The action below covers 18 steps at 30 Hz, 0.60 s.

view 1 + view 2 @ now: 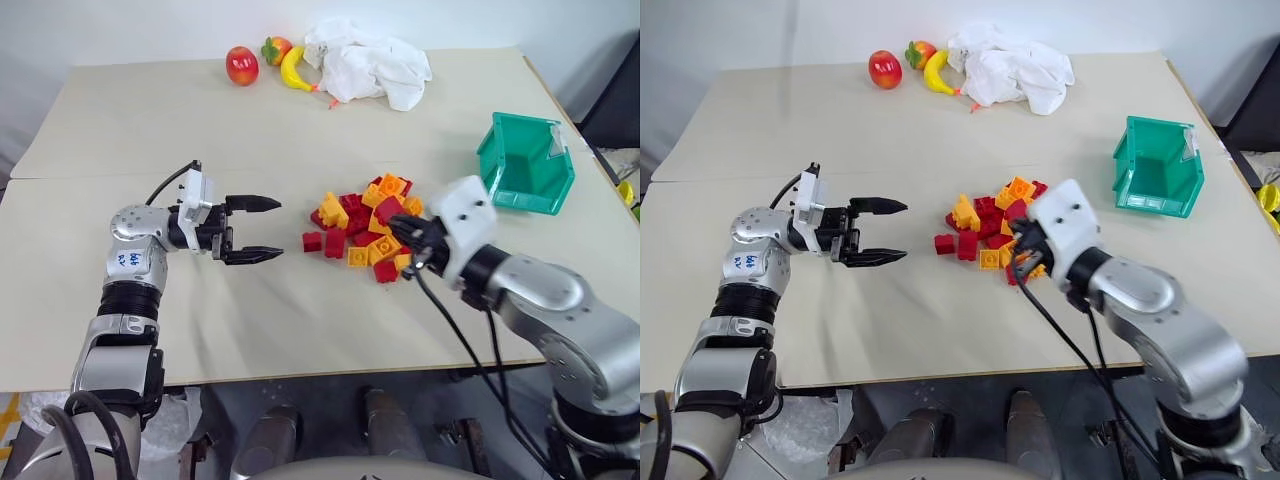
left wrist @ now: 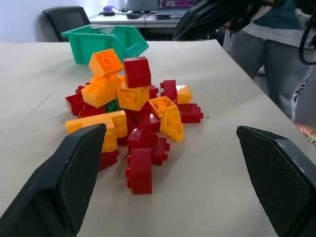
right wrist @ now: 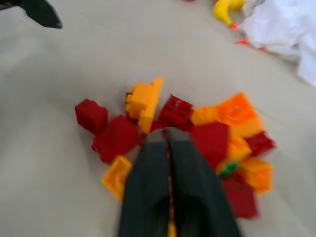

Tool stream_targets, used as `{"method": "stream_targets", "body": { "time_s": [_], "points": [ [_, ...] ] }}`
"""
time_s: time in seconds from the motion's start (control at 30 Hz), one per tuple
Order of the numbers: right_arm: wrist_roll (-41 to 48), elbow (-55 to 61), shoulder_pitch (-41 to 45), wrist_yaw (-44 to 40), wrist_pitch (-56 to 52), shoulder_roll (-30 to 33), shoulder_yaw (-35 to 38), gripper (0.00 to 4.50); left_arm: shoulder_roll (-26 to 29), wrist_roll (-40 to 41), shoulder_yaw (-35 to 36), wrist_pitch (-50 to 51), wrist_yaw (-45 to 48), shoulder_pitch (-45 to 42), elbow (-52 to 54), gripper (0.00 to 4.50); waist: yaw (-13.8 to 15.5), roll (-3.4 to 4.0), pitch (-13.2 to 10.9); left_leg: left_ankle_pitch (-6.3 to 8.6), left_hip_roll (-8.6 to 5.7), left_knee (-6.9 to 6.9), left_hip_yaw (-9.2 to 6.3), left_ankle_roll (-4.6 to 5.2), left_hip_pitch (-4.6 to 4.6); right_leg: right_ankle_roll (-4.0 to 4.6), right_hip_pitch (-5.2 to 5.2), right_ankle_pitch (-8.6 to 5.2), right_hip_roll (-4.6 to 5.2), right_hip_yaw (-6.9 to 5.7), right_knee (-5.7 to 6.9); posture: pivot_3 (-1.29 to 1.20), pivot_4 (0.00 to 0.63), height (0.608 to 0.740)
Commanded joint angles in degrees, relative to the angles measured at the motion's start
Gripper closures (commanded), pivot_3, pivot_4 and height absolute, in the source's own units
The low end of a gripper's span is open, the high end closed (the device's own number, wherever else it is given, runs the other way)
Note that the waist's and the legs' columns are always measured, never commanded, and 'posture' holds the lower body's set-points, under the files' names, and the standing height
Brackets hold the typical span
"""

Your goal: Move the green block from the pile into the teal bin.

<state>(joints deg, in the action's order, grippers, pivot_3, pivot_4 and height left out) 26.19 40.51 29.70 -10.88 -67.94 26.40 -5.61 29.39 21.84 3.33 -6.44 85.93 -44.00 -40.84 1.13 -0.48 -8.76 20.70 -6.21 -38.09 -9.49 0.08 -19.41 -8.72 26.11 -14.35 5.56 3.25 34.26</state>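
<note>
1. Bricks form the pile point(image 1: 365, 228) mid-worktop point(image 1: 250, 130): red and orange-yellow ones, too overlapped for an exact count.
2. One green block point(image 3: 228, 169) shows as a sliver between red and orange bricks; its axis and facing cannot be told.
3. One teal bin point(image 1: 525, 163) stands to the far right, apart from the pile.
4. Left gripper point(image 1: 252, 230) hangs wide open left of the pile, pointing right.
5. Right gripper point(image 3: 169, 143) is closed empty over the pile's near-right part.
</note>
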Motion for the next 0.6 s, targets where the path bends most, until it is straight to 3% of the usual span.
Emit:
{"method": "stream_targets", "body": {
  "time_s": [0.03, 0.2, 0.37, 0.6],
  "points": [
    [-4.23, -7.31, 6.73, 4.52, -1.73, -6.11, -6.11, 4.45, 0.48, -0.29, 0.58, -1.02, 0.81, -0.69, -0.11, 0.0, -0.45, 0.0, 0.01, 0.0, 0.0, -0.01, 0.03, 0.0, -0.11, 0.0, 0.15, 0.0, 0.01, 0.02, 0.09, 0.0, 0.15, 0.74],
    [-11.79, -23.73, 14.1, 6.98, 5.69, -13.73, -12.46, 4.45, 1.04, -0.66, 0.76, -1.47, 0.53, 0.09, 0.36, 0.0, -1.8, 0.0, 0.01, -0.02, -0.08, -0.19, 0.02, -0.01, -0.54, 0.07, 0.67, 0.0, 0.21, -0.46, 0.39, 0.0, 0.15, 0.74],
    [-19.32, -44.71, 20.88, 13.59, 13.17, -23.02, -11.77, 4.45, 0.92, -0.78, 0.93, -1.71, -0.39, 0.21, 1.02, 0.0, -3.48, -0.01, 0.02, -0.02, -0.21, -0.6, 0.3, 0.0, -0.92, 0.34, 1.32, 0.16, 0.68, -1.35, 0.93, 0.0, 0.15, 0.74],
    [-25.08, -46.2, 20.75, 17.31, 9.78, -24.01, -8.41, 4.45, 0.66, -0.82, 0.81, -1.83, -0.77, 0.45, 1.56, 0.0, -4.45, -0.01, 0.03, -0.01, -0.26, -0.9, 0.36, 0.0, -0.92, 0.39, 1.36, 0.16, 0.74, -1.39, 1.27, 0.0, 0.15, 0.74]
  ]
}}
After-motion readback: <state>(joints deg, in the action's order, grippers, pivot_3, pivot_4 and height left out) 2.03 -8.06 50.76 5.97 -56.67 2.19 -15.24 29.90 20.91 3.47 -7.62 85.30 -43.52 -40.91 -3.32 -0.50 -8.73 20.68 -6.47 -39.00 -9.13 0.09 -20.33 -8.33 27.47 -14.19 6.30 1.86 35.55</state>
